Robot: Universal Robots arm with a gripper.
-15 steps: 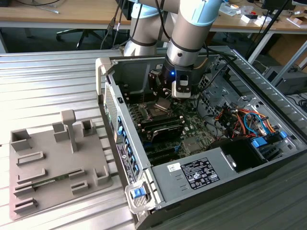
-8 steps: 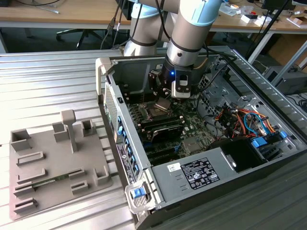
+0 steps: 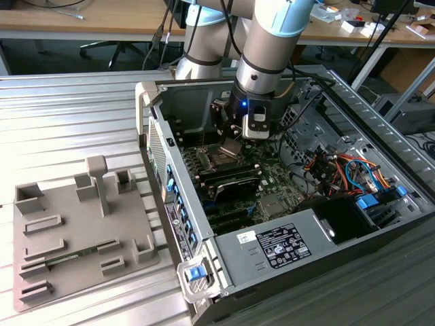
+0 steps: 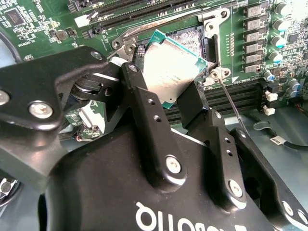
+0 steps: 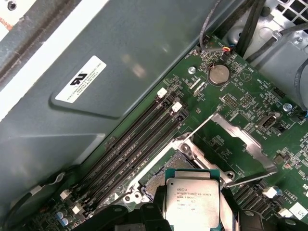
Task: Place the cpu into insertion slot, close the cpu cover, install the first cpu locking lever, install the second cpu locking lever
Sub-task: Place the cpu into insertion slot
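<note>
**Gripper state.** The gripper (image 4: 163,83) is holding the cpu (image 4: 172,67). Its fingers (image 4: 139,96) are set about half open and are pressing on two opposite edges of the rim, leaving the silvery face uncovered. In the exterior view the arm (image 3: 265,47) is reaching down into the open case (image 3: 170,129).

**Position of the cpu.** In both wrist views the cpu is hanging just over the slot (image 4: 191,38). It is sitting tilted to the board (image 4: 43,19) and is not seated. Whether its lower corner is touching the slot rim cannot be told.

**Surroundings.** In the first wrist view the cover (image 5: 243,139) is standing open, swung away from the slot. A thin lever (image 4: 232,103) is lying just beside the slot, crossing the memory slots (image 4: 240,98).

**Handling, as judged.**
- The cpu is probably behaving as a light, thin, stiff plate. No sag is showing between the fingers.
- The metal face is looking smooth, so a hold on the face is likely to slip. The greenish rim is offering the better hold, on two opposite edges, as the fingers are taking it now.
- The underside and the dark contact field of the slot are likely fragile. A tilted or sliding contact is risking damage there.
- Little grip force is likely needed. Hard squeezing is risking chipping the rim.
</note>
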